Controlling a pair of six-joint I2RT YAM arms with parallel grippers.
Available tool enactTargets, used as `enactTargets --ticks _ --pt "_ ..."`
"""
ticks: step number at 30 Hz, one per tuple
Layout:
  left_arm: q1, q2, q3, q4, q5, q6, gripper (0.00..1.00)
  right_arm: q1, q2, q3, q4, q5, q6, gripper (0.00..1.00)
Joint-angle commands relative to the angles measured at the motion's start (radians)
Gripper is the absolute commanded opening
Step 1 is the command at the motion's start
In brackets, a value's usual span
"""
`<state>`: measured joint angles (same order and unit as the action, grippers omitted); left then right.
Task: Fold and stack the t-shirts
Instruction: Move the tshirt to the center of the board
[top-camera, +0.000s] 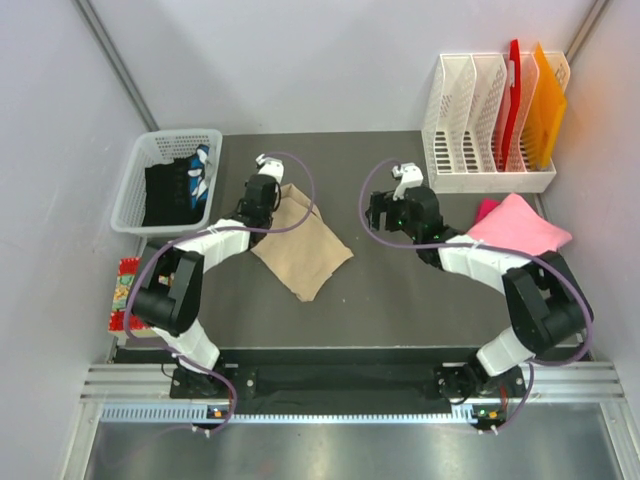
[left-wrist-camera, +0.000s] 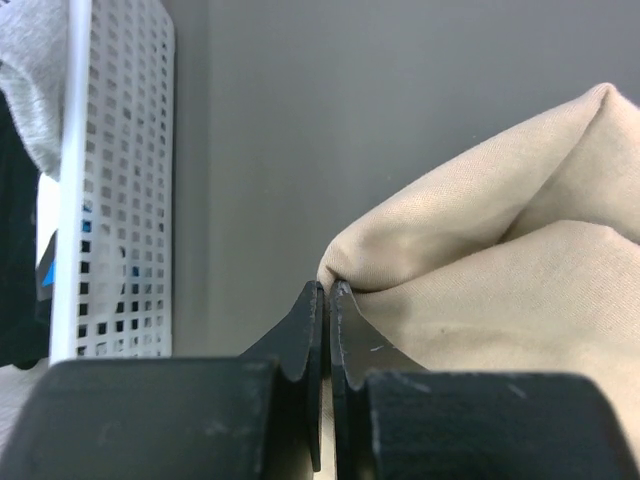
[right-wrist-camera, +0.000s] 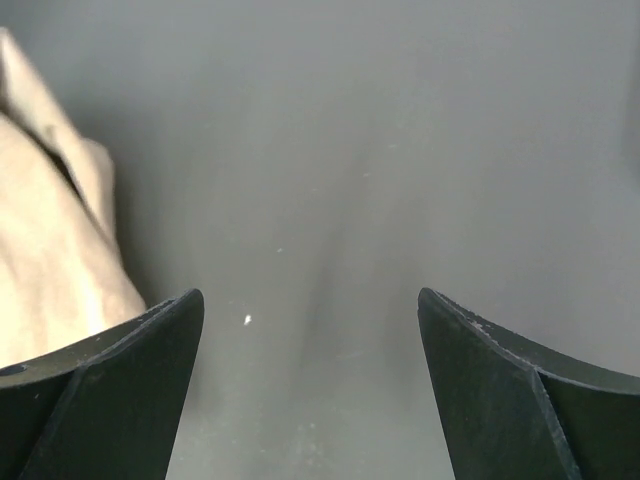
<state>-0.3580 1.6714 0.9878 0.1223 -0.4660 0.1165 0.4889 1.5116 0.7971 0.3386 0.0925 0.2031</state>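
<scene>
From above, the table (top-camera: 390, 290) is dark grey and matt, and pale walls (top-camera: 330, 60) close it at the back and on both sides. At the far left corner stands a white mesh basket (top-camera: 135, 195), and in it lie dark clothes (top-camera: 168, 195) with a bit of blue and white. At the far right corner stands a white rack (top-camera: 470, 110); in its right slots a red sheet (top-camera: 513, 95) and an orange sheet (top-camera: 546, 105) stand upright. The tan shirt (top-camera: 305, 250) lies folded left of the middle, turned like a diamond. My left pincer (top-camera: 265, 200) is at its far left corner. The pink shirt (top-camera: 520, 225) lies at the right edge, just in front of the rack, partly hidden by my right arm. My right pincer (top-camera: 378, 212) is over bare table, apart from both shirts.

In my left wrist view, the left pincer (left-wrist-camera: 327, 290) is clenched on a fold of the tan shirt (left-wrist-camera: 500, 260), and the cloth rises to the right of it. The basket (left-wrist-camera: 120, 180) wall is at the left, with a grey cloth (left-wrist-camera: 30, 70) behind its rim.

In my right wrist view, the right pincer (right-wrist-camera: 310, 300) is spread wide and grasps nothing. Between the fingers (right-wrist-camera: 110, 400) I see only the table (right-wrist-camera: 350, 150). The tan shirt (right-wrist-camera: 50, 230) is at the left edge.
</scene>
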Motion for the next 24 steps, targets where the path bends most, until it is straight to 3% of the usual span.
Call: enactTargets --ticks 1,11,17,24 --pt "0.008 0.024 0.022 0.102 -0.022 -0.011 0.0 0.013 0.085 0.097 -0.062 -0.121 -0.002 0.88" --pt "0.01 0.047 0.005 0.109 -0.008 -0.02 0.0 0.031 0.248 0.177 -0.061 -0.316 0.018 0.88" --pt "0.013 0.056 0.005 0.117 -0.019 -0.014 0.0 0.05 0.288 0.212 -0.115 -0.389 -0.011 0.83" --pt "0.017 0.079 0.012 0.12 -0.023 -0.014 0.0 0.088 0.228 0.097 -0.046 -0.37 0.036 0.81"
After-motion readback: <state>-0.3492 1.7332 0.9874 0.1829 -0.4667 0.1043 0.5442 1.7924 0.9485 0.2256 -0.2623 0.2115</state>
